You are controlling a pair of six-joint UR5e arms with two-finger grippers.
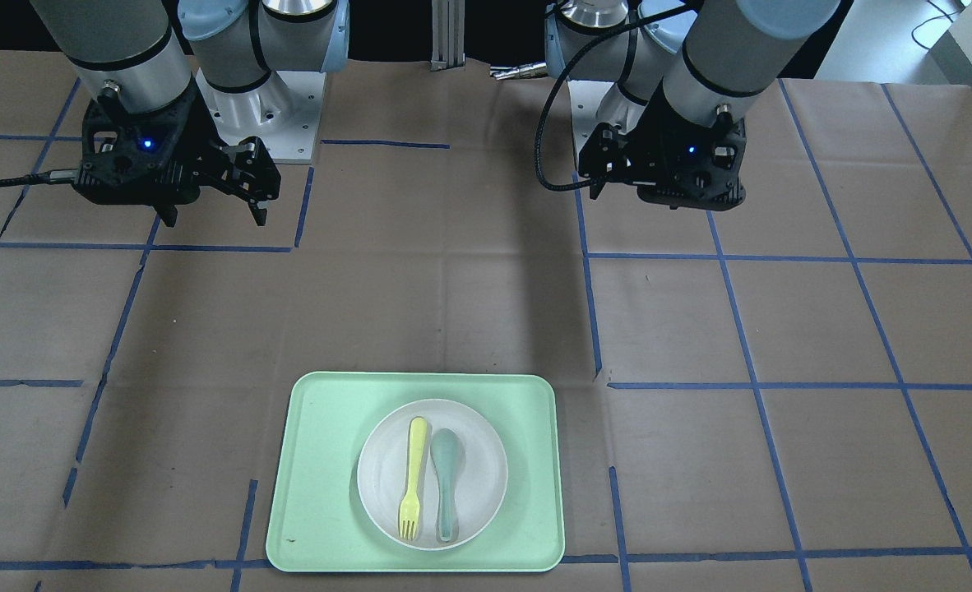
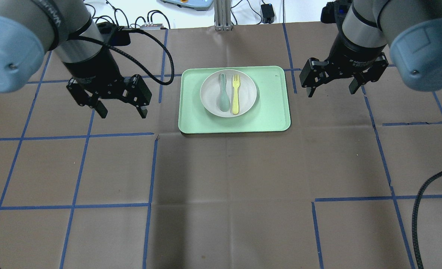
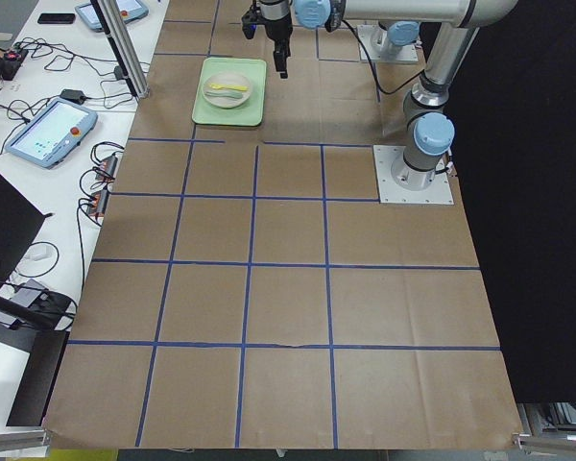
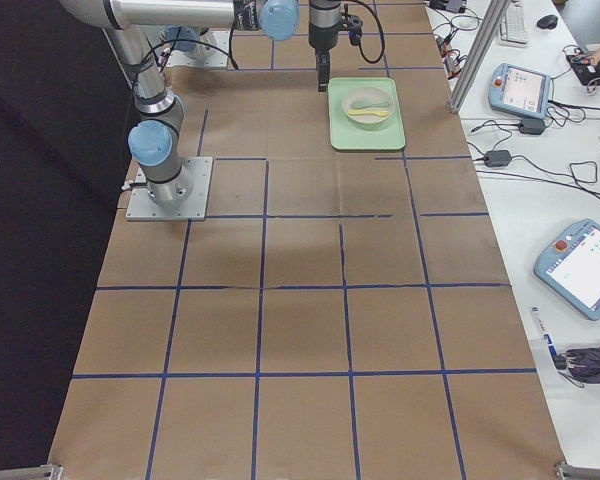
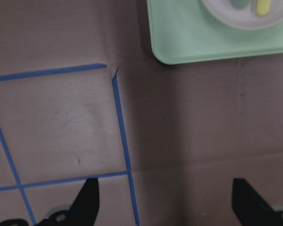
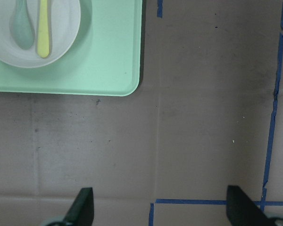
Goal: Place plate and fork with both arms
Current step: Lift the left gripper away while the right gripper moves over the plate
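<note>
The off-white plate (image 2: 210,98) sits in the middle of a mint-green tray (image 2: 273,108) at the far side of the table. The pale-yellow fork (image 2: 236,93) lies on the plate beside a grey-green spoon (image 2: 224,97). My left gripper (image 2: 123,112) hovers open and empty to the tray's left. My right gripper (image 2: 332,90) hovers open and empty to the tray's right. In the left wrist view the plate (image 5: 236,19) and fork (image 5: 262,7) show at the top right; in the right wrist view the plate (image 6: 63,28) and fork (image 6: 43,28) show at the top left.
The table is covered in brown paper with a grid of blue tape lines (image 2: 79,168). The arm bases (image 1: 264,123) stand at the robot's side. Cables and teach pendants (image 4: 585,265) lie beyond the table's edge.
</note>
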